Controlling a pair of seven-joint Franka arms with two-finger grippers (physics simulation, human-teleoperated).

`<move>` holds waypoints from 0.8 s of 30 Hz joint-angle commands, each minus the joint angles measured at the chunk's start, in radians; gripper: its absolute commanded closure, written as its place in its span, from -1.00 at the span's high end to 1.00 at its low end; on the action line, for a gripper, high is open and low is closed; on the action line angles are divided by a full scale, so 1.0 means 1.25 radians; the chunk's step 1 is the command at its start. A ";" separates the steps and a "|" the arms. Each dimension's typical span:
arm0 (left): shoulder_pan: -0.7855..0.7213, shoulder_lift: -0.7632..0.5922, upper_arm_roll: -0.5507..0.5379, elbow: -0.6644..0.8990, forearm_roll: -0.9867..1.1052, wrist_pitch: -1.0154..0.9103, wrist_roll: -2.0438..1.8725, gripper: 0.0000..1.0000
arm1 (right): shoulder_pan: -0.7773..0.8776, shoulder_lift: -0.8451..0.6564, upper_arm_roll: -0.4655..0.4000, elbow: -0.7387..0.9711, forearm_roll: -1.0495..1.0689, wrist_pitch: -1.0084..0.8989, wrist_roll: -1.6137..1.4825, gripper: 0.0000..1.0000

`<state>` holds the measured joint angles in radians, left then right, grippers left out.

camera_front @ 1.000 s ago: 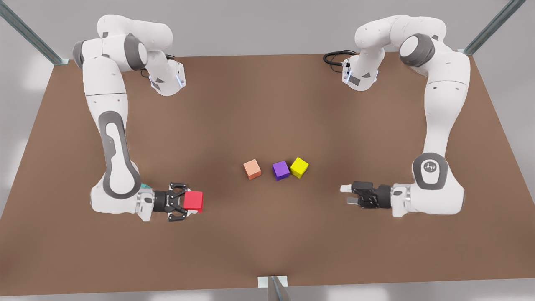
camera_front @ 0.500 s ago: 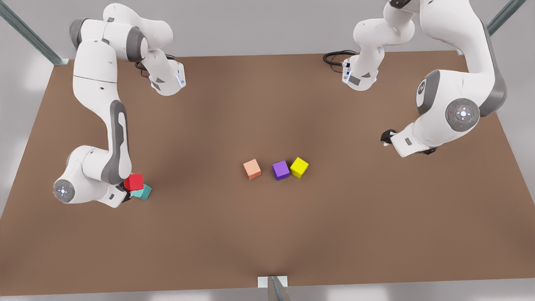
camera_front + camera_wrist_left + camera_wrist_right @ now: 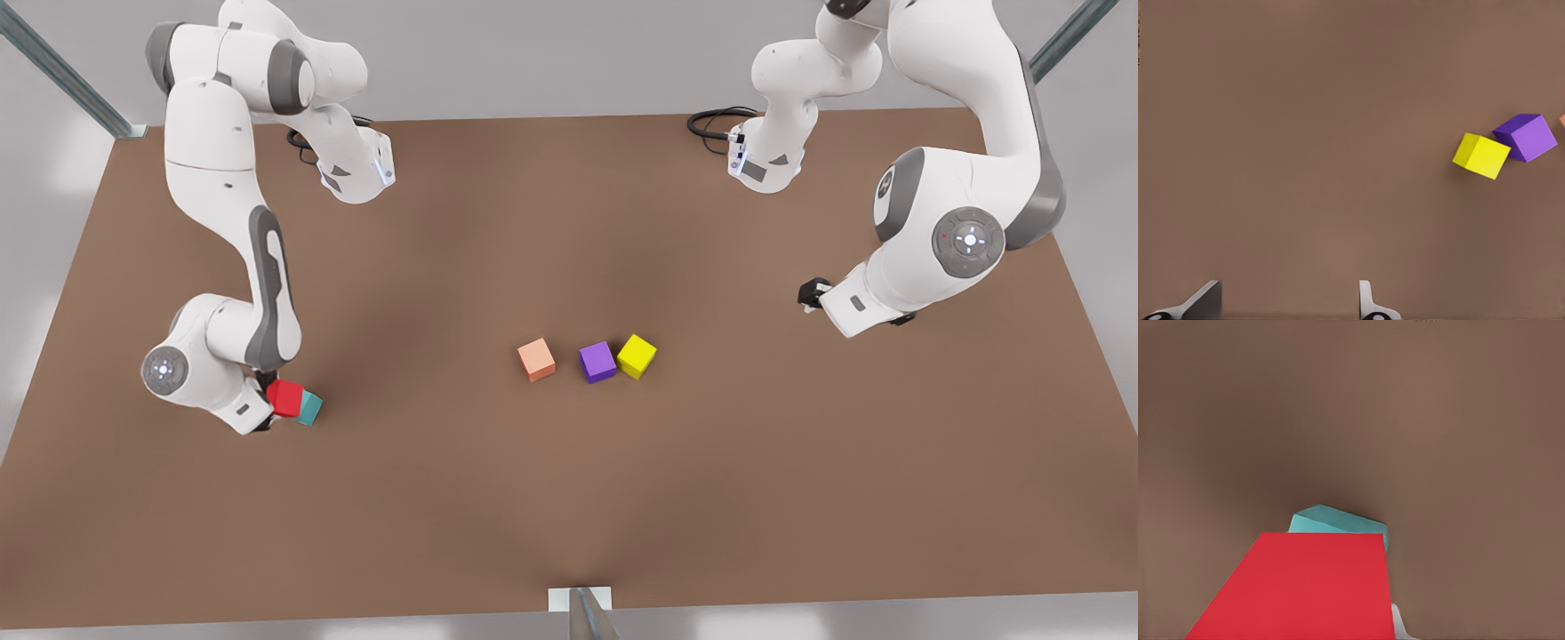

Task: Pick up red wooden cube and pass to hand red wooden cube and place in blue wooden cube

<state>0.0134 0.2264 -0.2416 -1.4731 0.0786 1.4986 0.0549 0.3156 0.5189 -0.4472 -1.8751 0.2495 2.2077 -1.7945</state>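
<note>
While the left end effector [image 3: 1285, 300] gapes, the right end effector [image 3: 267, 411] grips the bright red wooden cube [image 3: 285, 397] over the teal blue wooden cube [image 3: 310, 409]

A robotics test bench rendered in simulation: two white arms [image 3: 231, 222] are mounted at the far edge of a plain brown table [image 3: 569, 498] (metal frame struts [image 3: 53, 67] at the corners), against blank grey walls, with small coloured cubes [image 3: 597, 362] as props.

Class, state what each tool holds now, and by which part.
Right tool grips the red wooden cube by opposite sides, above the blue wooden cube. Left tool holds nothing.
</note>
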 commanded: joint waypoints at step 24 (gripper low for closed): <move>-0.001 0.014 -0.001 -0.002 0.011 0.014 -0.068 1.00 | 0.014 -0.003 -0.002 -0.007 0.002 0.027 0.092 1.00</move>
<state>0.0125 0.2458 -0.2419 -1.4761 0.0914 1.5151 -0.0078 0.3314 0.5166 -0.4483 -1.8853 0.2519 2.2474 -1.7137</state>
